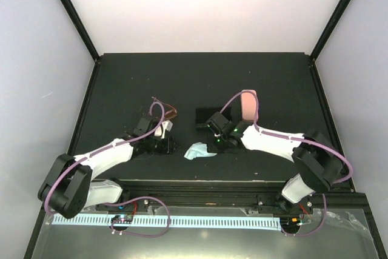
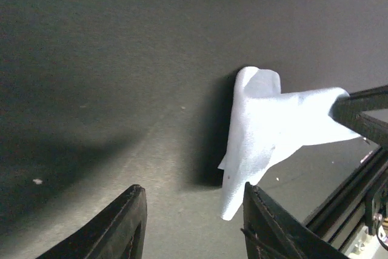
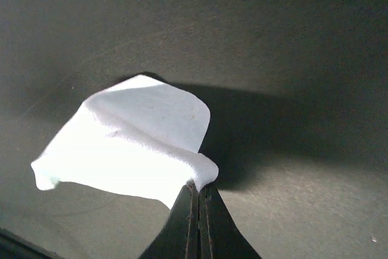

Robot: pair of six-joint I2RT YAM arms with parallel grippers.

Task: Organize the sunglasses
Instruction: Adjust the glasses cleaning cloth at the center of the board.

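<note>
The amber-brown sunglasses point(image 1: 169, 111) lie on the black table just beyond my left wrist, partly hidden by it. The red pair is out of view. My right gripper point(image 1: 214, 146) is shut on a corner of the pale blue cloth point(image 1: 198, 151); the right wrist view shows its closed tips point(image 3: 199, 186) pinching the cloth point(image 3: 130, 144), lifted off the table. My left gripper point(image 1: 170, 145) is open and empty just left of the cloth. In the left wrist view its fingers point(image 2: 193, 190) are spread, with the cloth point(image 2: 267, 128) hanging ahead and to the right.
A pink oblong case point(image 1: 247, 104) lies behind my right arm. A black case point(image 1: 205, 116) lies left of it at mid table. The table's front rail point(image 2: 357, 192) shows close at lower right in the left wrist view.
</note>
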